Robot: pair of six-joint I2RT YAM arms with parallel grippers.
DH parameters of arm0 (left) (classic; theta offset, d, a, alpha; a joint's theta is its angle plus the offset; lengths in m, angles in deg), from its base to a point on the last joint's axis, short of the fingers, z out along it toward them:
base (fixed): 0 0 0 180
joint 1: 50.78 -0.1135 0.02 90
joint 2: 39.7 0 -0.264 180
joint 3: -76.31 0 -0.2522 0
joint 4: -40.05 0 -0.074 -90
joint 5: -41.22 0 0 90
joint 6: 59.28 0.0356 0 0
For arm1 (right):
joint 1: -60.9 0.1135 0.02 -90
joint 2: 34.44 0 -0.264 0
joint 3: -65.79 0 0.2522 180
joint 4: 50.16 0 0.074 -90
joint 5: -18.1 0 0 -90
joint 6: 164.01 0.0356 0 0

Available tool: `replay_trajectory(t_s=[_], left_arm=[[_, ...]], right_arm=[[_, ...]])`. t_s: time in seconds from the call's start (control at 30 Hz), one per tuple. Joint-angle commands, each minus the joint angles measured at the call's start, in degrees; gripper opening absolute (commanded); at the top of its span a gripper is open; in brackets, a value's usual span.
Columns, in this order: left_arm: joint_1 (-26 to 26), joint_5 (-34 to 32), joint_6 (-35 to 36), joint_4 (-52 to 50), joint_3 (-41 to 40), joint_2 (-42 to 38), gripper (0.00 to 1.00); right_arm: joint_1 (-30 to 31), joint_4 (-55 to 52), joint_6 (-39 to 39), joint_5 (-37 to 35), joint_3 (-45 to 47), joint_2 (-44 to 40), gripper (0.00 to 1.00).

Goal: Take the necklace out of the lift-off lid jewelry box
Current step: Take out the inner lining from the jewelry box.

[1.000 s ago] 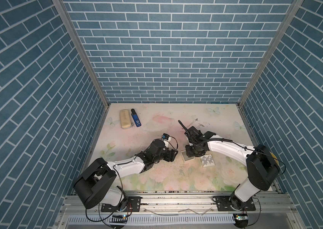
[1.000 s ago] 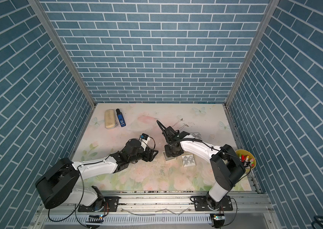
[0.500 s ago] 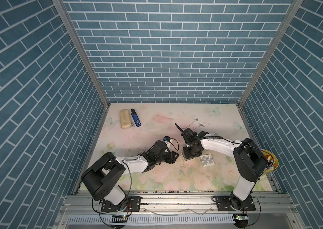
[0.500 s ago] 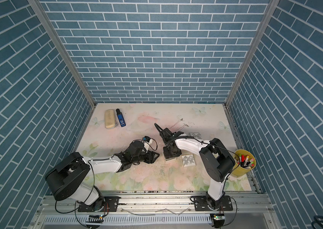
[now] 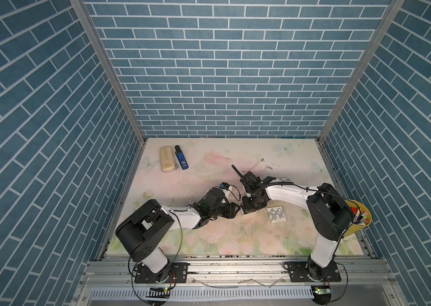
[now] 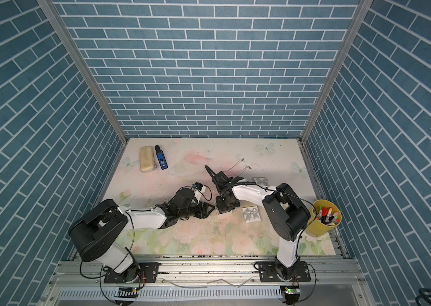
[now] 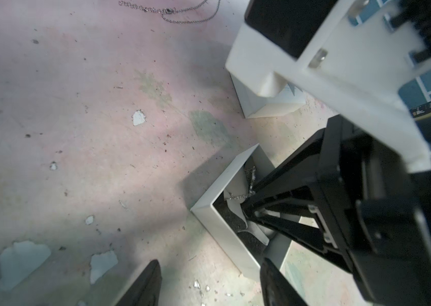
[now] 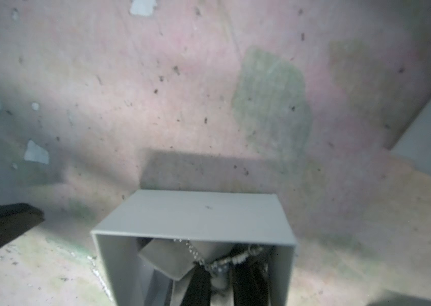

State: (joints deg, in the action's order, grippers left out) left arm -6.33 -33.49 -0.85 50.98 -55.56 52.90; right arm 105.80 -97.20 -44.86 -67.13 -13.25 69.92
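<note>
The white jewelry box (image 5: pixel 246 211) (image 6: pixel 221 212) stands open at mid-table, with its bow-printed lid (image 5: pixel 276 214) (image 6: pixel 251 214) lying flat to its right. My right gripper (image 8: pixel 221 267) (image 5: pixel 251 205) reaches down into the box (image 8: pixel 195 214). Its two black fingers are drawn close together on the silver necklace (image 8: pixel 219 263) (image 7: pixel 238 196), above a grey card insert. My left gripper (image 7: pixel 213 283) (image 5: pixel 231 210) hovers low at the box's left side (image 7: pixel 222 225). It is open and holds nothing, and one finger is near a box corner.
Loose chains (image 5: pixel 262 164) (image 7: pixel 169 12) lie on the mat behind the box. A second bow-printed white box (image 6: pixel 260 181) sits behind the right arm. A yellow pen cup (image 6: pixel 324 220) stands at the right edge. A beige case (image 5: pixel 167 159) and a blue device (image 5: pixel 181 160) lie at the back left.
The right gripper's fingers have closed in on the chain inside the box. The left gripper has slid closer to the box and narrowed a little.
</note>
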Motion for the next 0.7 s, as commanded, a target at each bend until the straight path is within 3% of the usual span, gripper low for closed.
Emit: replay_trajectory(t_s=[0.0,0.4,0.67], left_arm=[[0.2,1.1,-0.9,2.0,1.3,1.3,0.59],[0.1,0.0,-1.0,0.7,1.3,1.2,0.56],[0.2,-0.4,-0.7,-0.6,1.3,-0.2,0.60]], right_arm=[[0.5,1.1,0.3,2.3,2.3,1.4,0.12],[0.5,2.9,1.7,0.7,4.3,-5.6,0.06],[0.4,4.9,3.2,1.0,5.9,-8.5,0.04]])
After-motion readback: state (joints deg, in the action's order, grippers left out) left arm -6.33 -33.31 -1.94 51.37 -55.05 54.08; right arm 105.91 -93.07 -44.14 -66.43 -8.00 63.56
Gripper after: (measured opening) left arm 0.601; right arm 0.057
